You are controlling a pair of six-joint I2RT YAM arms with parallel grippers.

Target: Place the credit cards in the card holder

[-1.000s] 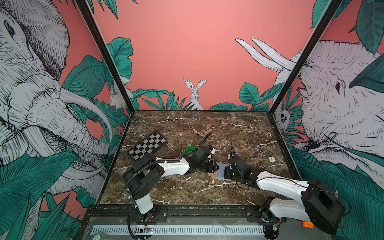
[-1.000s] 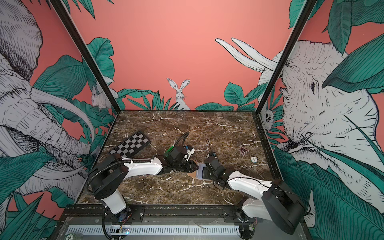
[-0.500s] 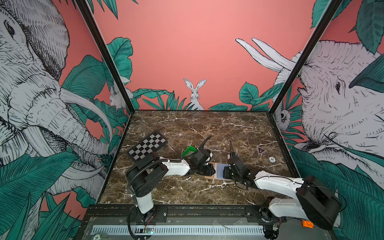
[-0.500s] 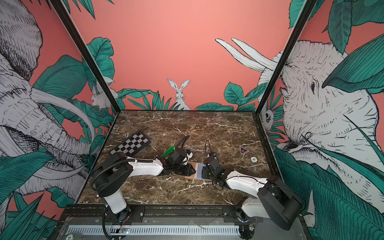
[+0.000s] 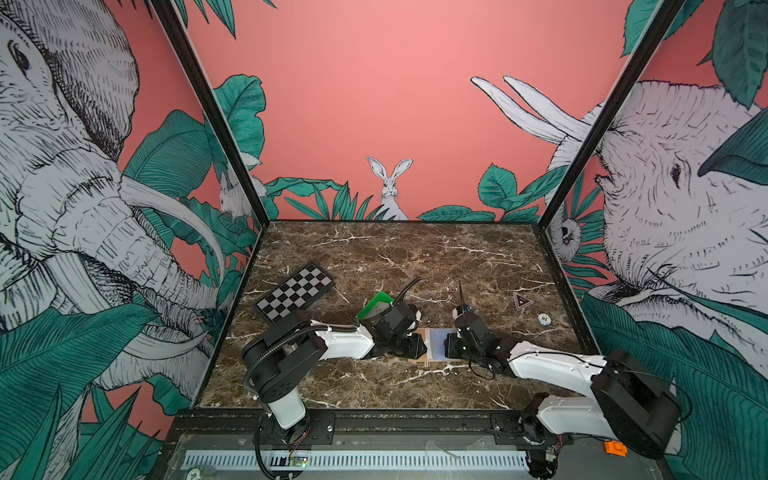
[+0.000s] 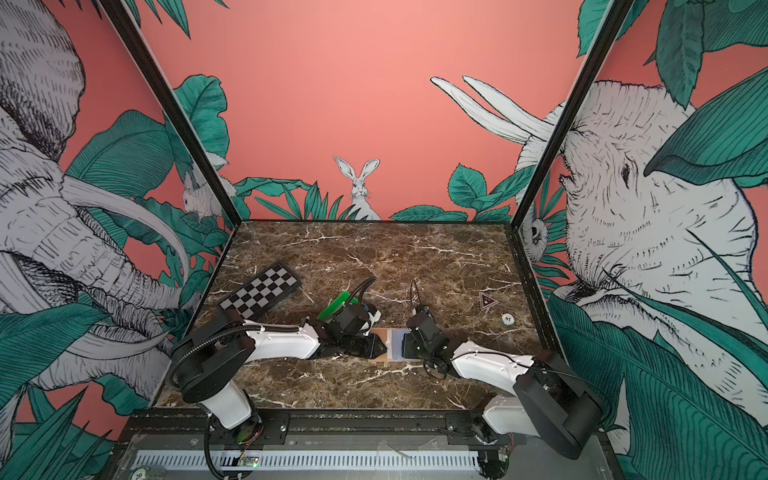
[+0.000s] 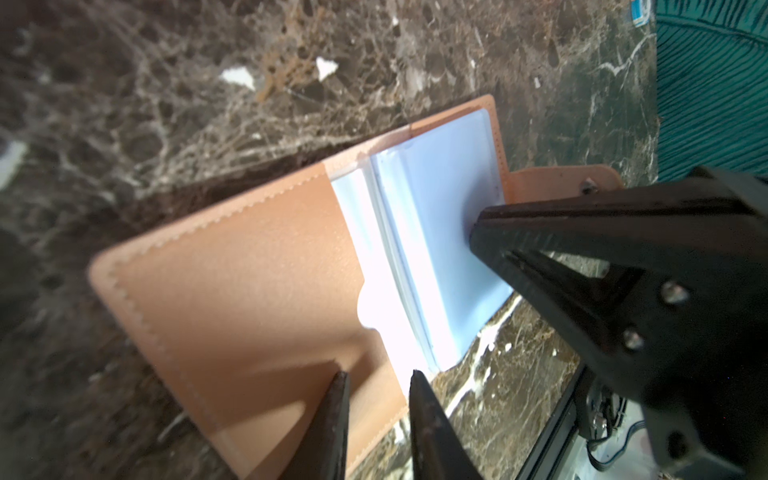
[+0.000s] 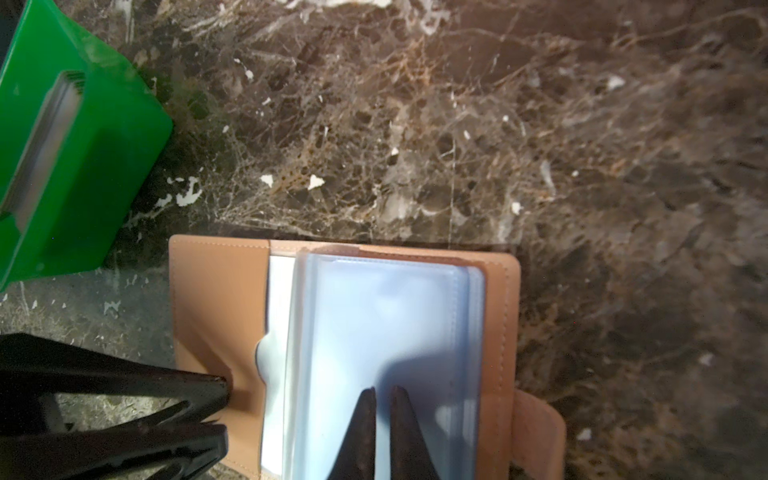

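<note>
Brown marble worktop (image 5: 415,257) carries your open tan leather card holder (image 7: 249,291) centrally. Your left pincer (image 7: 376,378), slightly parted and empty, has dropped onto its pocket since before; your right pincer (image 8: 382,392), nearly closed and empty, stays pressing the blue sleeves (image 8: 374,324).

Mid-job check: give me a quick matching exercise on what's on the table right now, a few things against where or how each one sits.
Things:
1. card holder
2. green tray
3. checkered board
4. right gripper

States:
A. lies far left on the table, away from both arms
B. tips nearly together over the pale blue sleeves
C. lies open on the marble, white card in its tan pocket
D. holds a stack of cards, beside the holder

Pairs: 1-C, 2-D, 3-A, 4-B
</note>
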